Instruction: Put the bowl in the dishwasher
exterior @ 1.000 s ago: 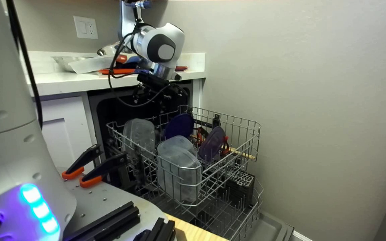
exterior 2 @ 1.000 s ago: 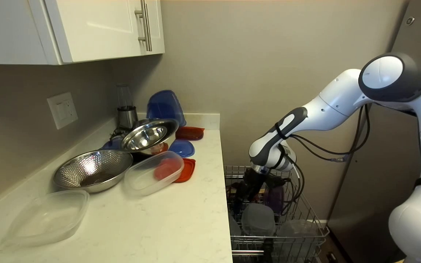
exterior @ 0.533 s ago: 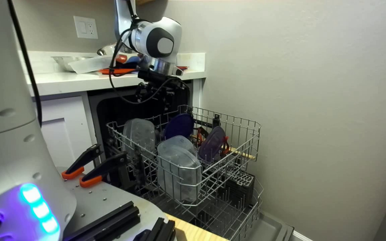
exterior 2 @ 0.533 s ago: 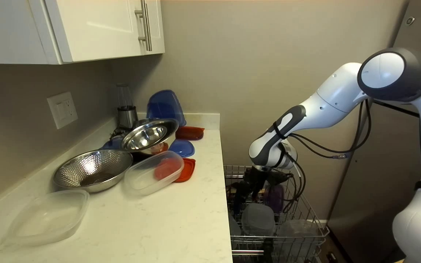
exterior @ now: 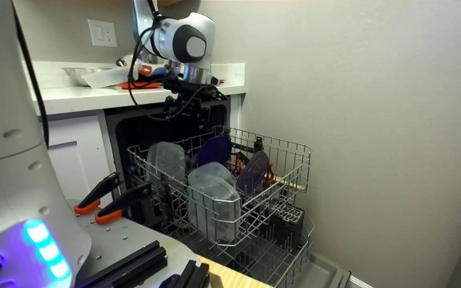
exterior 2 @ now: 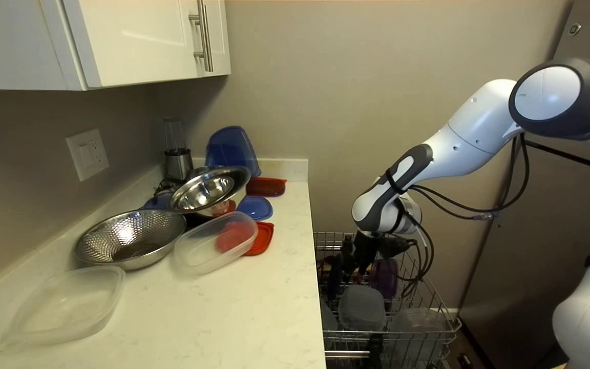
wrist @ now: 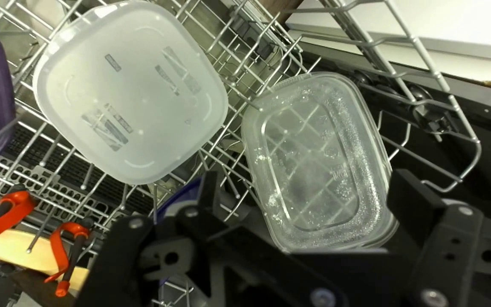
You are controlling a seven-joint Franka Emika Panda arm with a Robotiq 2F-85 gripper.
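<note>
The dishwasher is open and its upper wire rack is pulled out, with several containers in it. My gripper hangs above the rack. In the wrist view its fingers are wide apart with nothing between them. A grey, rounded surface shows low between the fingers. It may be the bowl, but the gripper hides most of it and I cannot tell. A clear container, also in an exterior view, and a frosted container stand beside it.
In the rack are a dark blue rounded piece, a purple one and red-handled utensils. The counter beside it holds a colander, steel bowl and clear tubs. A wall stands behind the rack.
My gripper has risen a little above the rack and shifted slightly. The containers in the rack and the things on the counter have not moved.
</note>
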